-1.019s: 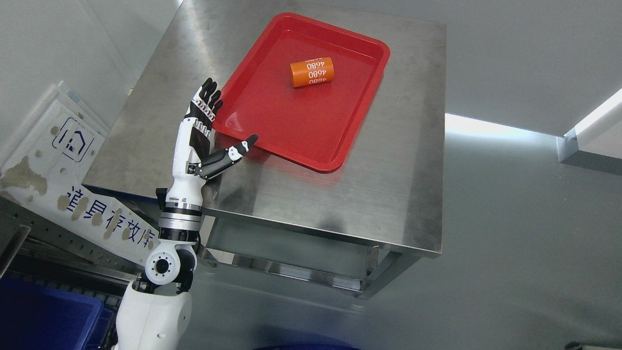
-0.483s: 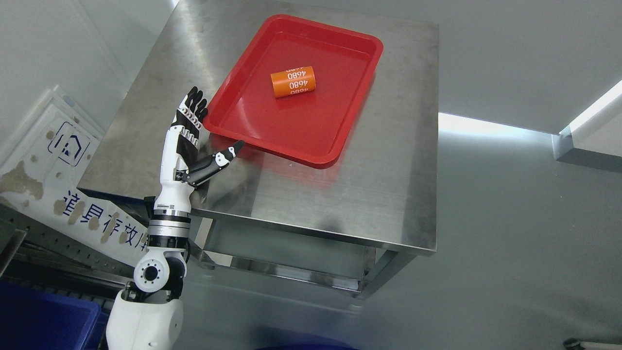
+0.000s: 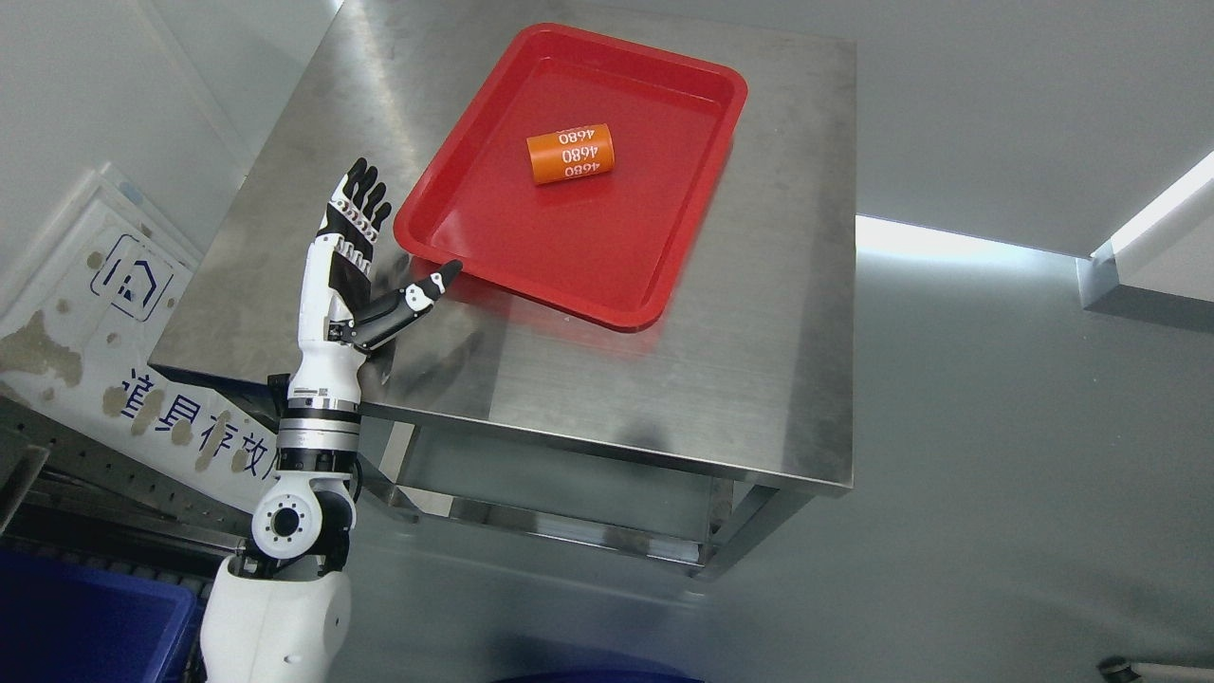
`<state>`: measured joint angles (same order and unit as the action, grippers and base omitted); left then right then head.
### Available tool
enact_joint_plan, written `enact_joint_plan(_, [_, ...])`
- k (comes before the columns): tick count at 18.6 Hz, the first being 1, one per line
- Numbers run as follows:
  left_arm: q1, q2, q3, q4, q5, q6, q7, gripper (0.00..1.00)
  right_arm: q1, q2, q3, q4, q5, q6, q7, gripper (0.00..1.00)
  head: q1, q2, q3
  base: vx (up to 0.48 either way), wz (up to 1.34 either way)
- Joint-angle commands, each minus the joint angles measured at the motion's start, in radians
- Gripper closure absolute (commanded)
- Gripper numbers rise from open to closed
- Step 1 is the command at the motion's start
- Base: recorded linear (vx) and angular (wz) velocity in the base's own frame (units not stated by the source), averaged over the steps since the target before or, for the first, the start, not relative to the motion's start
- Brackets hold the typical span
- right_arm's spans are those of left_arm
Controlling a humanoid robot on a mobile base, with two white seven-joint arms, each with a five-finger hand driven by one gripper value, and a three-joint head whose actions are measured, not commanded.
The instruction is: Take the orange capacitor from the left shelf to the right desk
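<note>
A grey floor (image 3: 996,455) fills the right and lower parts of the frame. One stainless steel worktop (image 3: 740,313) takes up the upper middle, seen from above, with a lower shelf and legs showing beneath its near edge. On its far half lies one red tray (image 3: 493,237), set at a slant. At the left edge of the frame a white sign board (image 3: 85,313) with blue characters and worn patches leans beside the worktop, and one blue bin (image 3: 76,621) sits in the lower left corner.

One white robot arm rises from the lower left. Its left hand (image 3: 356,261) is held upright over the worktop's left side, fingers (image 3: 360,194) straight and close together, holding nothing; the thumb points right, its tip just at the tray's near left rim. The right hand is out of view.

One orange capacitor (image 3: 570,154) lies on its side inside the tray, toward the far middle, printed with white 4680 marks, well apart from the hand. Nothing lies between it and the hand but the tray rim.
</note>
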<state>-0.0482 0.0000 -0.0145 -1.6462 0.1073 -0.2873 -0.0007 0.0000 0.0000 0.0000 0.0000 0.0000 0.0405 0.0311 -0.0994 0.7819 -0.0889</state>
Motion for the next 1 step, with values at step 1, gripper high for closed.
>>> enact_joint_plan(1, [-0.021,0.017,0.045,-0.006,0.000,-0.038,-0.008,0.00,0.034,-0.017,-0.012,-0.023,0.000,-0.001,0.001,0.00,0.0000,0.000,0.000,-0.011,0.00])
